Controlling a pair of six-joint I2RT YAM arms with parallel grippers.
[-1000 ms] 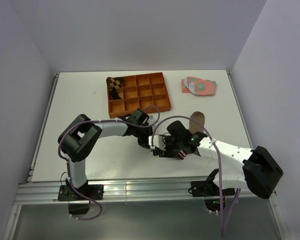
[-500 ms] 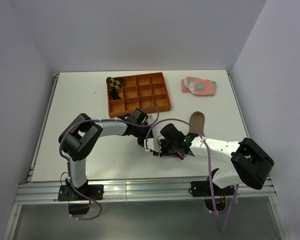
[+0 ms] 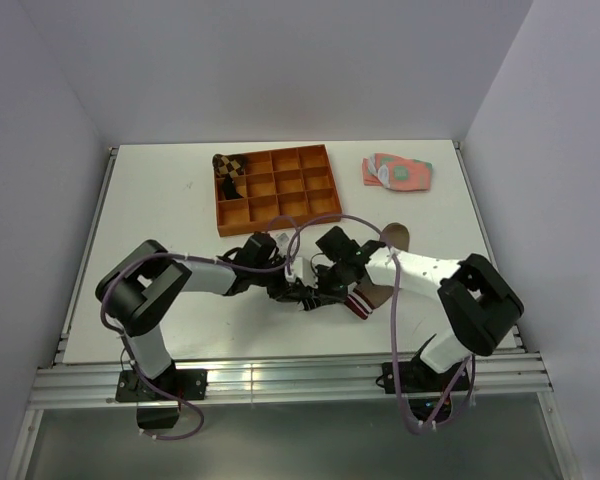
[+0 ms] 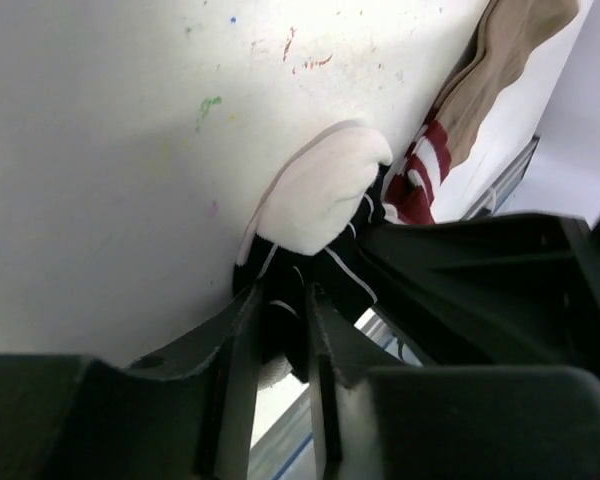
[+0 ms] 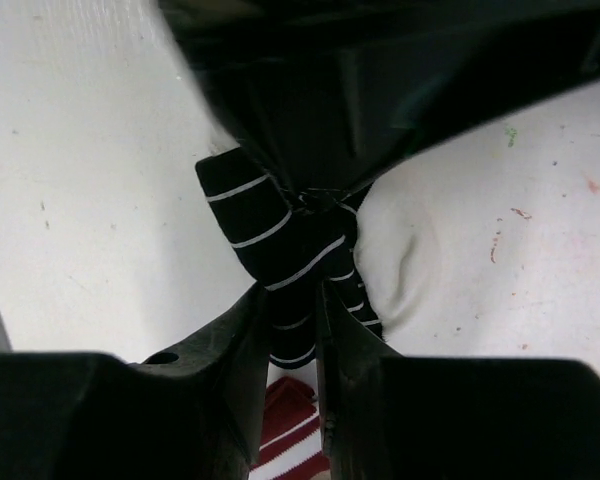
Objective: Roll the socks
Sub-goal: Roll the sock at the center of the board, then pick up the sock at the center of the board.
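Socks, count: two task socks are lying on the table, a short black fabric sock with thin white stripes [image 5: 270,235] and a longer tan-brown fabric sock with a maroon-and-white striped cuff [image 3: 398,240].
Black sock, place: it is sitting bunched up near the front middle of the flat white table [image 3: 160,220], stretched between the two grippers, with its white patch [image 4: 320,195] resting on the surface.
Tan-brown sock, place: it is lying flat just to the right of the black one, cuff toward the near edge and toe pointing away. Whether the cuff is touching the black sock cannot be told.
Left gripper [image 4: 280,325]: it is clamping one end of the black sock, with the fingers nearly together and fabric squeezed between them.
Right gripper [image 5: 292,325]: it is pinching the opposite end of the same sock, with the jaws drawn narrow around the striped fabric.
Tray, count: one orange plastic tray [image 3: 290,185] with twelve square compartments is sitting at the far middle.
Rolled sock, count: one brown checkered rolled sock [image 3: 228,168] is filling the tray's far-left compartment.
Flat socks: pink-and-green flat socks [image 3: 398,172] are lying stacked at the far right, and their number is hard to make out.
Hidden: from above, both grippers are covering most of the black sock, and the right arm is crossing the tan-brown sock's middle. In each wrist view the other gripper's dark body is blocking part of the scene.
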